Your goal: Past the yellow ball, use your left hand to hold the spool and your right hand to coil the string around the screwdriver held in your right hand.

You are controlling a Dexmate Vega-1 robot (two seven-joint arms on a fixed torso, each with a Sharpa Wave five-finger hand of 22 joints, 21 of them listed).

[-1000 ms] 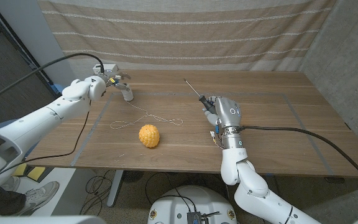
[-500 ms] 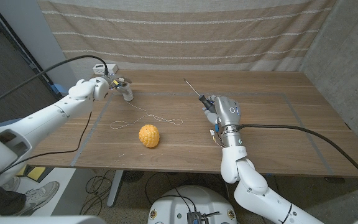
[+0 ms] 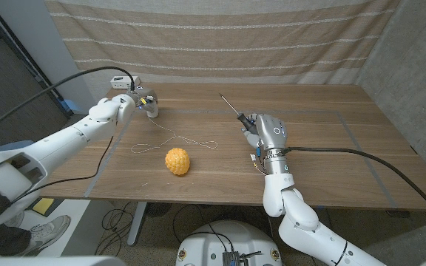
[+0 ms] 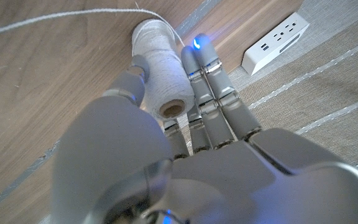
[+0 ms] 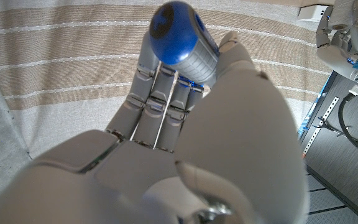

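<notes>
A white spool (image 3: 151,111) stands at the table's back left, past the yellow ball (image 3: 177,160). My left hand (image 3: 134,101) grips it; in the left wrist view the thumb (image 4: 137,67) presses one side of the spool (image 4: 165,82) and the other fingers (image 4: 205,68) lie against the other. Loose string (image 3: 174,137) runs from the spool in loops toward the table's middle. My right hand (image 3: 266,134) holds a screwdriver (image 3: 231,107), its thin shaft pointing up and away toward the back. The blue and grey handle (image 5: 185,38) sits in the curled right hand (image 5: 185,143).
A white power strip (image 3: 119,81) lies at the back left edge, just behind the spool, and also shows as the power strip (image 4: 276,40) in the left wrist view. A striped cloth hangs behind the wooden table (image 3: 331,155). Tape lines mark the tabletop.
My left hand has moved down to the spool and closed its fingers around it. The right hand, screwdriver, ball and string have stayed in place.
</notes>
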